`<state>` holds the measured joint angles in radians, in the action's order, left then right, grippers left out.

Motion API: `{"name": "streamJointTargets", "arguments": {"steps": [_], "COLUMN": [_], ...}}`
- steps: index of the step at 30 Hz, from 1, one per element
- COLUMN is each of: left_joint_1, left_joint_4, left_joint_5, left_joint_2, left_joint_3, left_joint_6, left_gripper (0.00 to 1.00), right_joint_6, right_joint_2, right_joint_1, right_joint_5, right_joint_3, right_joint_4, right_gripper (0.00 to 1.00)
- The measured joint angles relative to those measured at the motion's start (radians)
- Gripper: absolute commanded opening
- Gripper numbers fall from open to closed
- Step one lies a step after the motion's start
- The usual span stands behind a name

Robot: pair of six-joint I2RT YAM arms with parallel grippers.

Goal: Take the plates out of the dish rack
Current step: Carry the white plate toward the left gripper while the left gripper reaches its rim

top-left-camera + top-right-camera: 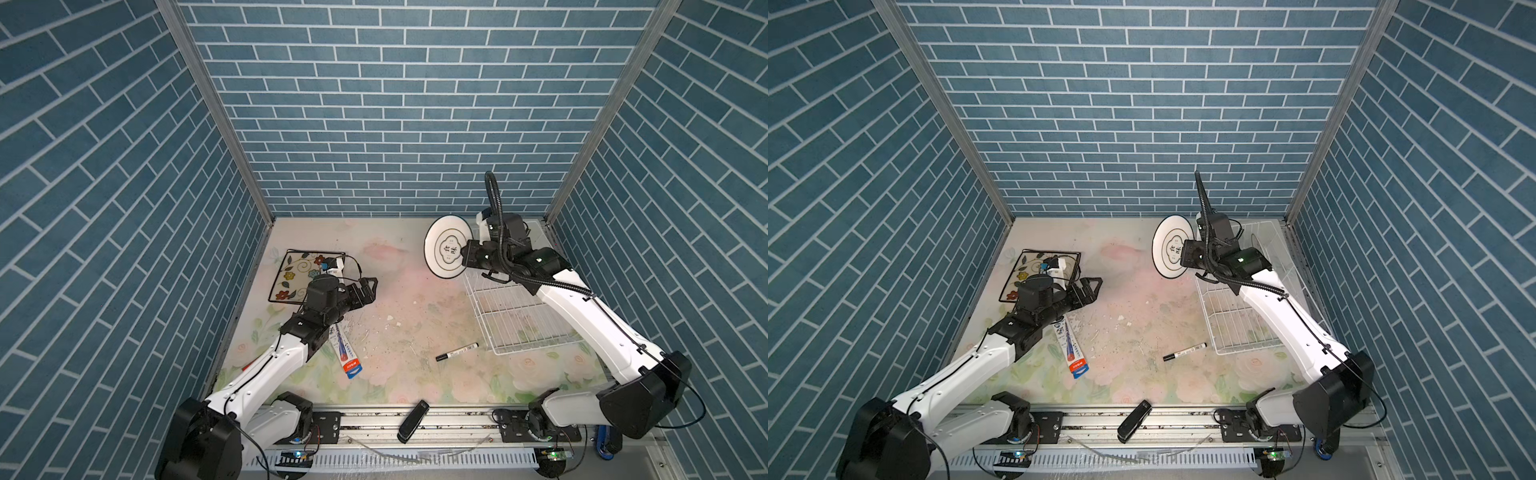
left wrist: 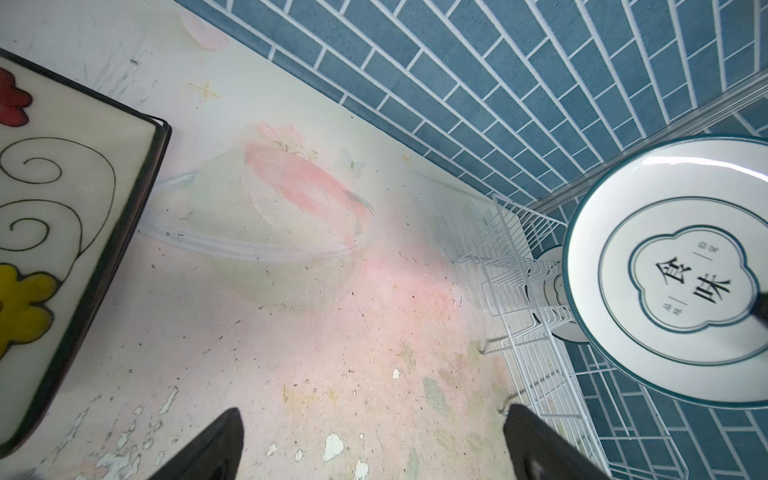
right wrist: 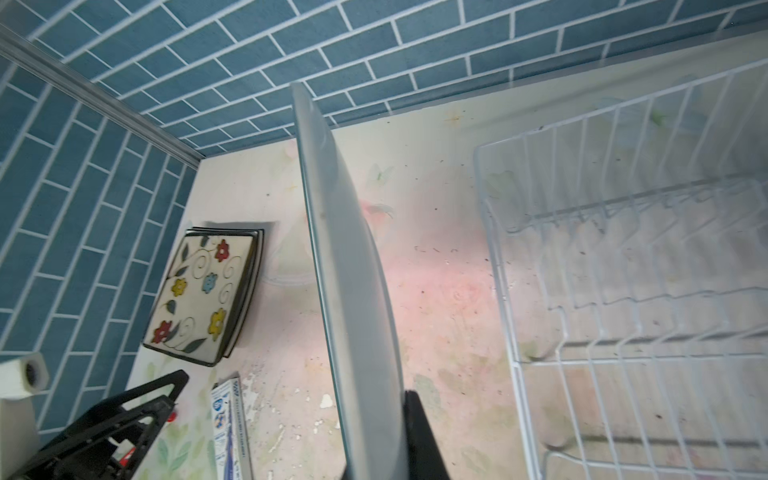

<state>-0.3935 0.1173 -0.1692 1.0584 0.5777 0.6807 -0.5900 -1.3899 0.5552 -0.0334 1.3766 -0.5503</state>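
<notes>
My right gripper is shut on the rim of the round white plate. It holds the plate on edge in the air, just left of the white wire dish rack, whose prongs still hold at least one more plate. The cream flowered square plate lies flat at the left, with another dark rim showing under it. My left gripper hovers open and empty just right of that stack.
A black marker lies in front of the rack. A toothpaste box lies under my left arm. On the front rail rests a black oblong object. Blue tiled walls close three sides.
</notes>
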Motion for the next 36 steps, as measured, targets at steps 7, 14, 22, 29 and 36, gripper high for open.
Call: {"name": "streamJointTargets", "arguments": {"steps": [7, 14, 22, 29, 36], "left_joint_1": [0.0, 0.0, 0.013, 0.054, 0.088], "left_joint_4": [-0.012, -0.031, -0.041, -0.052, -0.053], "left_joint_5": [0.001, 0.007, -0.002, -0.039, -0.069], "left_joint_2": [0.001, 0.002, 0.036, 0.056, 0.056], "left_joint_3": [0.001, 0.002, 0.007, 0.007, 0.007], "left_joint_6": [-0.013, -0.024, -0.014, 0.004, 0.011], "left_gripper": [1.0, 1.0, 1.0, 1.0, 1.0], "right_joint_6": [-0.062, -0.095, -0.179, -0.234, -0.267], "right_joint_2": [-0.151, -0.301, -0.458, -0.584, -0.614], "right_joint_1": [0.009, 0.021, 0.022, 0.023, 0.023], "right_joint_5": [-0.123, -0.236, -0.348, -0.424, -0.472], "right_joint_3": [-0.025, -0.025, -0.022, -0.009, 0.003], "right_joint_4": [0.122, 0.208, 0.352, 0.412, 0.463], "right_gripper": [0.0, 0.0, 0.0, 0.0, 0.0]}}
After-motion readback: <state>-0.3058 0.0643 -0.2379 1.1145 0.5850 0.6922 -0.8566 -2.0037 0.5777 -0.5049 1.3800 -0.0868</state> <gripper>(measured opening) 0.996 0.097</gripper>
